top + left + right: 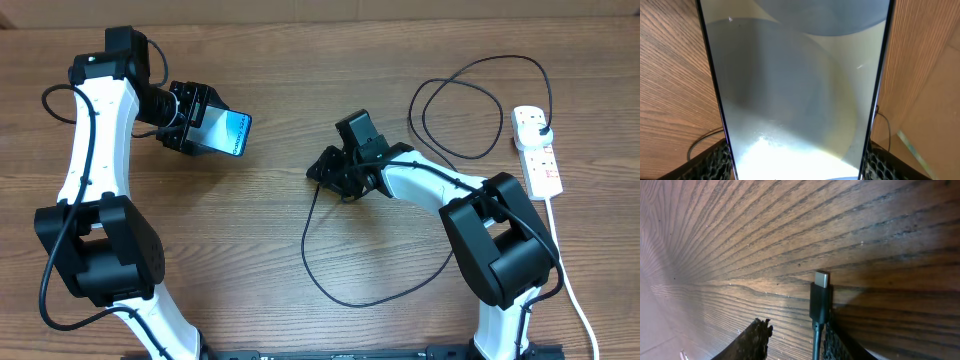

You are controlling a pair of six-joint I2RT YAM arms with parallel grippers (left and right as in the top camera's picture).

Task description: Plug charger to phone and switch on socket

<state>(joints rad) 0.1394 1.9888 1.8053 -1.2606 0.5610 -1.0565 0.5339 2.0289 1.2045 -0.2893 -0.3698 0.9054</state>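
Note:
My left gripper (203, 128) is shut on the phone (228, 132) and holds it off the table at the upper left. The phone's screen fills the left wrist view (800, 90), between the fingertips (797, 167). My right gripper (325, 170) is low over the table's middle, open. In the right wrist view the charger's connector tip (820, 297) lies on the wood against one finger, with the other finger apart from it (795, 335). The black cable (310, 250) loops across the table to its plug (540, 124), which sits in the white socket (540, 165) at the right.
The socket's thick white cord (566, 265) runs down the right side toward the front edge. The black cable forms a large loop in front of the right arm and another behind it (460, 110). The table is bare wood (250, 250).

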